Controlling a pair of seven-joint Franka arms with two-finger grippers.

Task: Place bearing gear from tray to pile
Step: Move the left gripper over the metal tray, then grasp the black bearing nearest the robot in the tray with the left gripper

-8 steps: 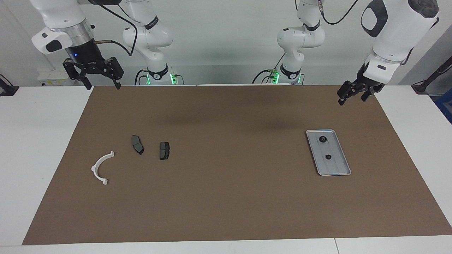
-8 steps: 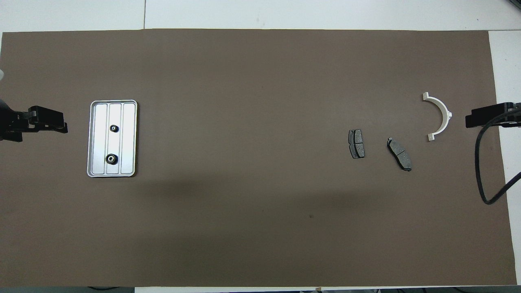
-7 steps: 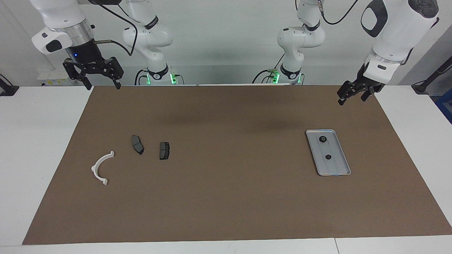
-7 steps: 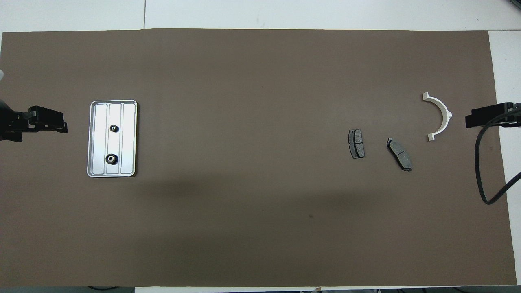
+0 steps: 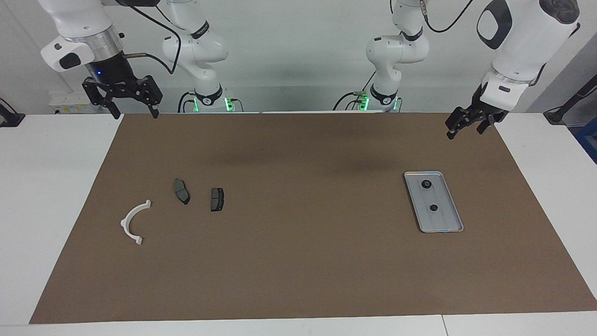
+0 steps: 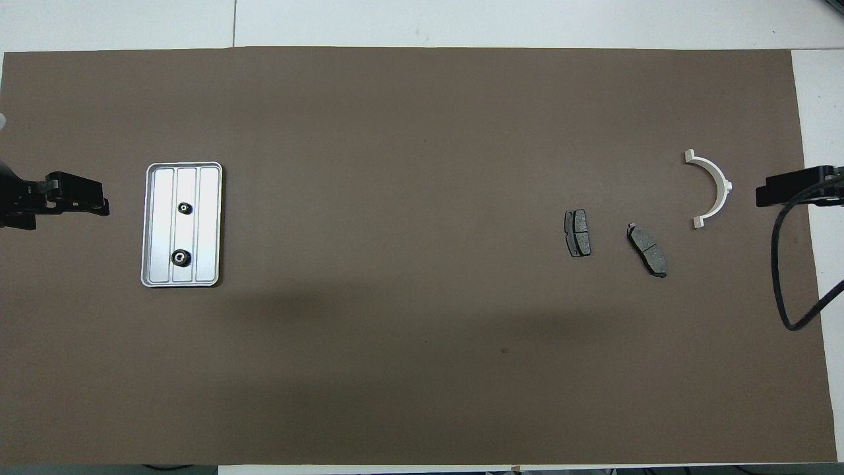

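Observation:
The silver tray (image 5: 440,227) (image 6: 210,224) lies toward the left arm's end of the table. Two small black bearing gears rest in it, one (image 5: 426,184) (image 6: 179,257) nearer to the robots than the other (image 5: 433,207) (image 6: 185,208). The pile sits toward the right arm's end: a white semicircular bracket (image 5: 123,223) (image 6: 720,183) and two dark brake pads (image 5: 181,191) (image 5: 217,199) (image 6: 647,258) (image 6: 577,241). My left gripper (image 5: 465,133) (image 6: 104,206) hangs open and empty above the mat's edge, beside the tray. My right gripper (image 5: 134,115) (image 6: 759,196) hangs open and empty high above the mat's edge near the bracket.
A brown mat (image 5: 298,261) covers most of the white table (image 5: 46,186). A black cable (image 6: 788,290) loops down from the right arm over the mat's edge. Both arm bases (image 5: 205,95) (image 5: 382,95) stand at the robots' end of the table.
Nothing has moved.

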